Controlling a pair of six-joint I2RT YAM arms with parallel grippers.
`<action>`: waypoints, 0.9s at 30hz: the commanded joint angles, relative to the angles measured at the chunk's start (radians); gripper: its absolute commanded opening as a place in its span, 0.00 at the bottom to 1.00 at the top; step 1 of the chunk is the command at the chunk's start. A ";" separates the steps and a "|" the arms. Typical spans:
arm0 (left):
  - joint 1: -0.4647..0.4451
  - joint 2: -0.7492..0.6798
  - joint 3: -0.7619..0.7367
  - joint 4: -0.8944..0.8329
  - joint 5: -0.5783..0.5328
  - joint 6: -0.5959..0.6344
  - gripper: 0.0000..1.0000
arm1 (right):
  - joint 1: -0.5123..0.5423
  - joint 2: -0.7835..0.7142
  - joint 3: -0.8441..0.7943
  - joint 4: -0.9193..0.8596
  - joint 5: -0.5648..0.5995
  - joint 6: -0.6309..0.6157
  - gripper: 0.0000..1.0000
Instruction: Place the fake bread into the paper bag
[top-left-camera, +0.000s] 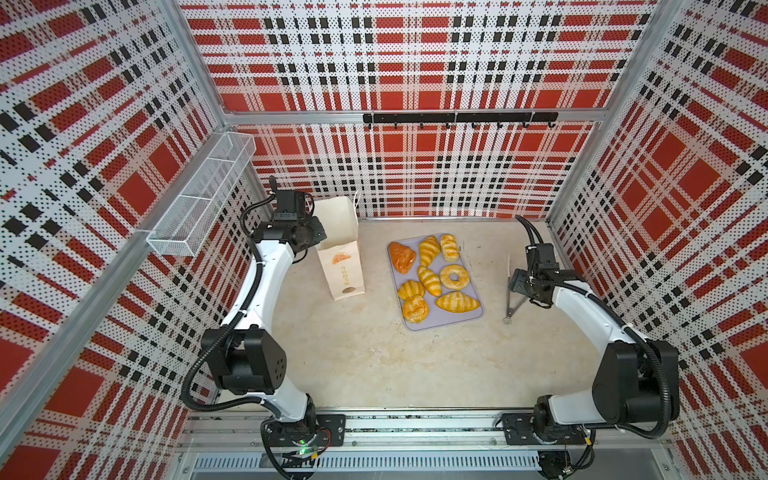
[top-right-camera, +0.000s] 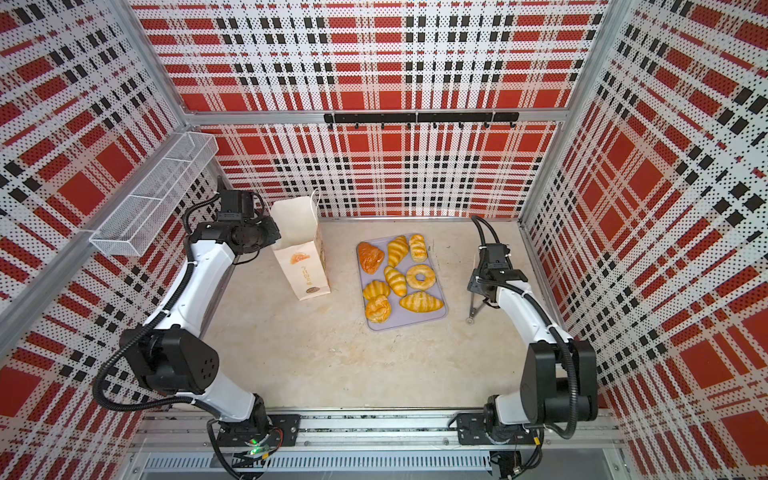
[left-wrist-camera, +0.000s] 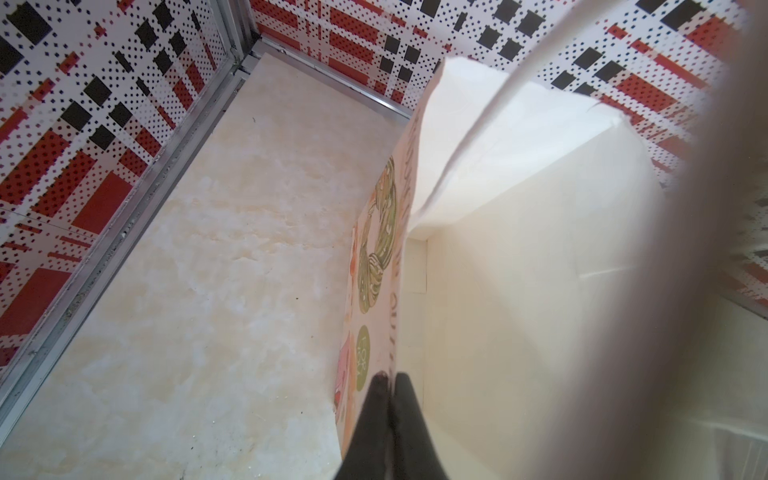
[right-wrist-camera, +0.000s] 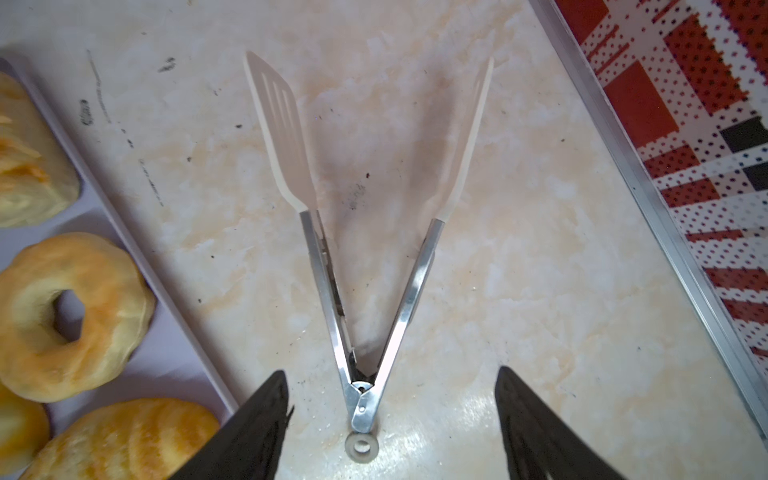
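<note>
Several glossy pieces of fake bread lie on a lilac tray mid-table: a reddish-brown croissant, a bagel, a round bun and golden croissants. The paper bag stands upright at the back left, mouth open. My left gripper is shut on the bag's side wall near the rim, one finger inside and one outside. My right gripper hangs open low over the table, right of the tray. The hinge end of metal tongs lies between its fingers, untouched. The right wrist view shows the bagel beside it.
The tongs lie on the table between the tray and the right wall, white tips pointing toward the back. A white wire-mesh basket hangs on the left wall above my left arm. A black hook rail runs along the back wall.
</note>
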 joint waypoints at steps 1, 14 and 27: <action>0.008 -0.032 -0.014 0.011 0.016 0.009 0.10 | 0.001 0.026 -0.018 -0.032 0.044 0.052 0.78; 0.007 -0.136 -0.092 0.072 -0.004 -0.018 0.81 | -0.031 0.090 -0.081 0.028 -0.033 0.101 0.71; -0.183 -0.350 -0.183 0.123 -0.357 -0.003 0.99 | -0.054 0.194 -0.084 0.119 -0.083 0.152 0.62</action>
